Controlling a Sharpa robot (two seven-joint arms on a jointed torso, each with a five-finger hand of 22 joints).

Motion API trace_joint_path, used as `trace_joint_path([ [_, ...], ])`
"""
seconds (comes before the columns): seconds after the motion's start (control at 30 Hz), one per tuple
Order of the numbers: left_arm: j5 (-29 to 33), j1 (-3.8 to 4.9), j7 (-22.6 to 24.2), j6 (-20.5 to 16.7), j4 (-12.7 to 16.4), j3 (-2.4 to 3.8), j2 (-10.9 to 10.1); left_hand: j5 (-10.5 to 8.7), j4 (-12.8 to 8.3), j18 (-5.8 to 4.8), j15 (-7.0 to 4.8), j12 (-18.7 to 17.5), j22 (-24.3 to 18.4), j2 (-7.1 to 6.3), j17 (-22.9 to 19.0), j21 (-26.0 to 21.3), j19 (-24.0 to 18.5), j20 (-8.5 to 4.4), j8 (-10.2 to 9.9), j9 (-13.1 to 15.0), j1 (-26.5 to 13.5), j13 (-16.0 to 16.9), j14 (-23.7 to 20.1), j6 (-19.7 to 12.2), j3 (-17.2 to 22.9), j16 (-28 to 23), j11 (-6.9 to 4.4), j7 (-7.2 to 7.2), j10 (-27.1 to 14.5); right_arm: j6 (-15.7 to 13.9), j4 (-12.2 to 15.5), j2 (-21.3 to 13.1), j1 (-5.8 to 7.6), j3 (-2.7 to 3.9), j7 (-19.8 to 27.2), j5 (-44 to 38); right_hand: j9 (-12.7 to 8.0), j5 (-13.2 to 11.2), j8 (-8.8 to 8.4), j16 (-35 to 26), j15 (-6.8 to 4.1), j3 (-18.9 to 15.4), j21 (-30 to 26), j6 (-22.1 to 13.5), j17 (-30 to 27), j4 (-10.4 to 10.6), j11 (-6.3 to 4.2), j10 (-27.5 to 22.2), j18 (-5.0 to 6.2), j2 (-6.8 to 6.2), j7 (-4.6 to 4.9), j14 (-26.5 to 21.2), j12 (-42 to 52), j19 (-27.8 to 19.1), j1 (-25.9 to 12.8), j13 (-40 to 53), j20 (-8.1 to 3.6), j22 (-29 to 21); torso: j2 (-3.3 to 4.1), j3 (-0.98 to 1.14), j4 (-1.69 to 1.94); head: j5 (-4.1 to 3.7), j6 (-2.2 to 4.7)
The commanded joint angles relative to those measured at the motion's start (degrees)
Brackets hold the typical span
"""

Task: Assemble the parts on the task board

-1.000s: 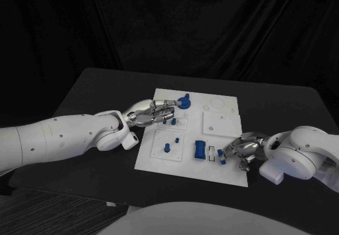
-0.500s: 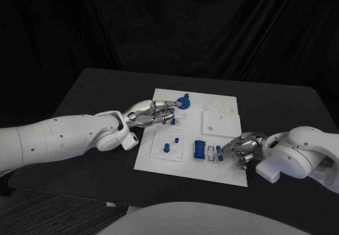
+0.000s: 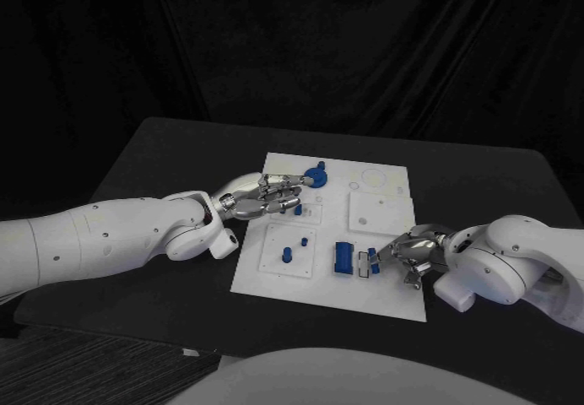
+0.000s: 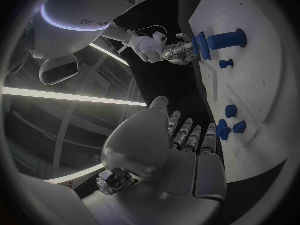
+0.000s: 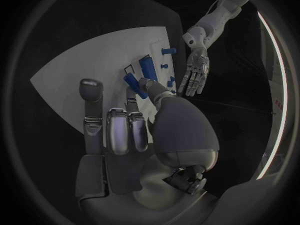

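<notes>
A: White task board [image 3: 305,291] flat in the middle of the black table [image 3: 170,169]. And the left hand [image 3: 258,196]?

B: Over the left edge of the task board, toward its far side. Palm sideways. Fingers straight. Nothing held.

A: Close to anything?

B: Yes. Fingertips just beside a round blue knob [image 3: 316,176], standing up near the far edge of the task board.

A: Touching the knob?

B: Cannot tell. Very close, though.

A: And the right hand [image 3: 412,256]?

B: At the right edge of the task board, toward its near side. Thumb and one finger pinched on a small blue part [image 3: 375,266]. Other fingers mostly curled in.

A: Small blue part up in the air, or down on the task board?

B: Hard to say. Very low, right at the white top.

A: Anything next to it?

B: A long blue block [image 3: 346,258], just beside the small blue part and a bit nearer the middle of the task board. Not touched by either hand.

A: More blue bits?

B: Two little blue pegs [image 3: 289,253] on the left half of the task board, on a raised white square, between the left hand and the near edge.

A: And on the right half?

B: Another raised white square [image 3: 375,211], plain on top, farther back on the task board than the right hand.
</notes>
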Motion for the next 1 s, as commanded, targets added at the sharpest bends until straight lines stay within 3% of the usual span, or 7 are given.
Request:
trace_joint_path([
  [0.03, 0.0, -0.08, 6.1, 0.7, 0.1, 0.05, 0.0, 1.06, -0.6, -2.96, 0.18, 1.1, 0.7, 0.31, 0.2, 0.8, 0.3, 0.44, 0.1, 0.0, 0.6, 0.3, 0.6, 0.3, 0.1, 0.6, 0.53, -0.13, 0.0, 0.3, 0.0, 0.2, -0.09, 0.0, -1.4, -1.9, 3.4, -0.9, 3.17, -0.4, -0.33, 1.1, 0.6, 1.6, 4.8, 0.6, -0.33, 6.4, -0.02, 1.09, -0.37, 4.3, 1.0, -0.1, -1.1, 15.2, -0.25, 5.2, 0.03, 0.0, -0.02, 0.1, 0.01],
  [0.3, 0.0, -0.11, 6.0, 0.9, 0.0, 0.05, 0.2, 1.13, -0.7, -2.87, 0.22, 1.2, 0.8, 0.31, 0.2, 0.8, 0.3, 0.56, 0.1, 0.0, 0.7, 0.3, 0.7, 0.5, 0.2, 0.6, 0.54, 0.0, -0.1, 1.3, -0.1, 0.7, -0.16, 0.0, -1.6, -2.9, 3.7, -3.5, 3.22, -0.5, -0.29, 0.6, 0.2, 1.3, 4.6, 1.2, -0.28, 6.4, 0.03, 1.24, -0.33, 4.3, 1.0, -0.2, -1.6, 15.2, -0.21, 5.0, 0.0, 0.0, 0.06, 0.02, 0.01],
  [1.0, 0.0, -0.16, 5.6, 1.3, -0.2, 0.05, 0.4, 1.29, -0.9, -2.51, 0.34, 1.3, 0.9, 0.24, 0.2, 0.9, 0.6, 1.04, 0.2, 0.1, 1.1, 0.3, 0.8, 1.6, 0.7, 0.7, 0.29, 1.0, -0.2, 3.5, -0.6, 1.5, -0.56, 0.0, -2.2, -5.1, 3.9, -5.8, 3.04, -0.6, -0.19, 0.4, -0.5, 0.7, 4.4, 2.2, -0.15, 6.4, 0.12, 1.94, -0.18, 4.2, 1.0, -0.4, -2.3, 15.2, -0.13, 4.8, -0.01, -0.03, 0.03, 0.03, 0.01],
])
